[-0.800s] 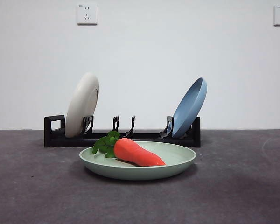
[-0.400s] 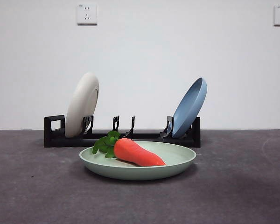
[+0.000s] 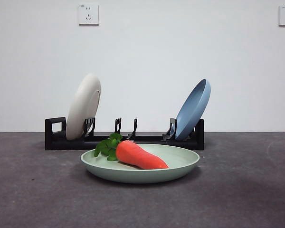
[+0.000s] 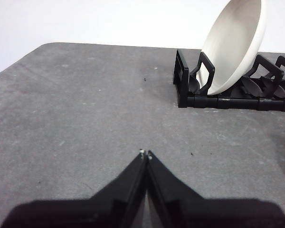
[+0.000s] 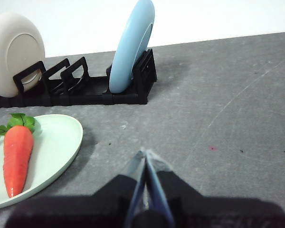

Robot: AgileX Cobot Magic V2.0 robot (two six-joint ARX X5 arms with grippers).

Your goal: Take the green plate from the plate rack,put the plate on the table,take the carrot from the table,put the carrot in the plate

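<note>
Across the green plate point(image 3: 180, 164), on the table point(image 3: 247, 190) before the plate rack point(image 3: 147, 139), lies the carrot point(image 3: 140, 156), leaves left; right hand point(image 5: 146, 154) nearer, left hand point(image 4: 146, 154) beyond, both closed, empty.

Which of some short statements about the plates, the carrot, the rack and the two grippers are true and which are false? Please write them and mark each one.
1. The carrot lies in the green plate. True.
2. The green plate stands in the plate rack. False: it lies flat on the table, in front of the rack.
3. The cream-white plate and the blue plate lean in the rack, near opposite ends. True.
4. The right gripper holds the carrot. False: its jaws are shut on nothing, beside the green plate.
5. The left gripper is shut and empty. True.
</note>
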